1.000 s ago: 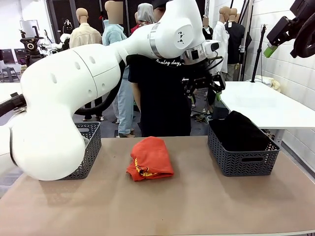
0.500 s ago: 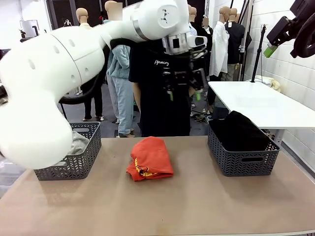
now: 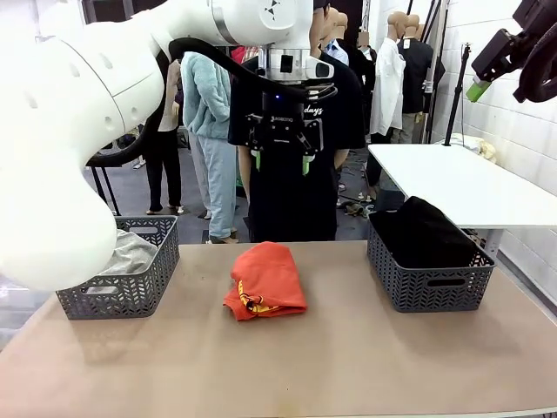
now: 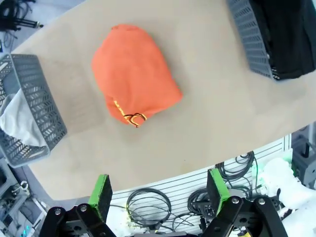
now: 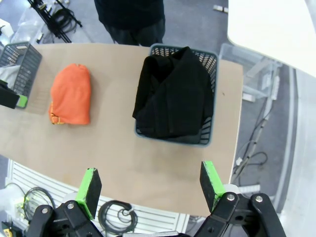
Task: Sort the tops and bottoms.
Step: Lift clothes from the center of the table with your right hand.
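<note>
**Left arm swings back to the middle**

The left gripper (image 3: 281, 163) has moved away from the right basket (image 3: 426, 292), where the black bottoms (image 3: 422, 231) lie. Now it hangs high above the orange-red top (image 3: 265, 280), which lies in the middle of the table (image 3: 348, 366). That top looks like the last thing to sort. The grey top (image 3: 130, 252) is already in the left basket (image 3: 148, 287). The left gripper's fingers are wide apart and hold nothing. The right gripper (image 5: 148, 185), high up on the right, is wide apart and empty too.

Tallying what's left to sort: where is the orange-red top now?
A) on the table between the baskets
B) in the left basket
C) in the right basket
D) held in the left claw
A: the orange-red top lies on the table between the left basket and right basket, the open left claw holding nothing.
</note>
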Robot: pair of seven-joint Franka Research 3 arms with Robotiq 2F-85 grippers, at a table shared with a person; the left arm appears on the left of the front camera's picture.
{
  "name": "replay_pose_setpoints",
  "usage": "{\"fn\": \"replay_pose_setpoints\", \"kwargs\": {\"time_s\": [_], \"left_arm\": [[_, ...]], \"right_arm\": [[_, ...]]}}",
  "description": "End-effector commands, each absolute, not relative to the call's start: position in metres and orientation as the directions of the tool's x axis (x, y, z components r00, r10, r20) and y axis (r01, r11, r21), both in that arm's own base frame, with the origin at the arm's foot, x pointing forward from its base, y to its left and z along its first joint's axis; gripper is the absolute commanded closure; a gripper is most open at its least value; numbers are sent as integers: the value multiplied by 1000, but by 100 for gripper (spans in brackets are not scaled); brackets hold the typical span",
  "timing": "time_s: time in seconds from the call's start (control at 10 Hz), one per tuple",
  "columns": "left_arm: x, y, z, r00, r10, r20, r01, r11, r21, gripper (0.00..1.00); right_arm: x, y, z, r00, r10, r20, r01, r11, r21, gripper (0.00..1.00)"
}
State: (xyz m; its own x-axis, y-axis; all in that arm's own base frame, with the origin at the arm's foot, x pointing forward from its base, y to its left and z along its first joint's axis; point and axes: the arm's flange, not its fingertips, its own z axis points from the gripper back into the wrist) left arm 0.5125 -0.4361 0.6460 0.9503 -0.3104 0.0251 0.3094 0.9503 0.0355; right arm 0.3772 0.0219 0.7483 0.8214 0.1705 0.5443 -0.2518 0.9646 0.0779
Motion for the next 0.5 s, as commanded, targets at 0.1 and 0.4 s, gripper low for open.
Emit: {"fn": "replay_pose_setpoints", "kwargs": {"time_s": [0.1,0.4], "left_arm": [[512,-436,646,950,-310,25,309,950,35,0],[462,-357,604,989,-144,-22,145,988,56,0]], "right_arm": [[378,21,747,817,178,548,-257,964,70,0],[378,21,747,817,178,548,-257,964,70,0]]}}
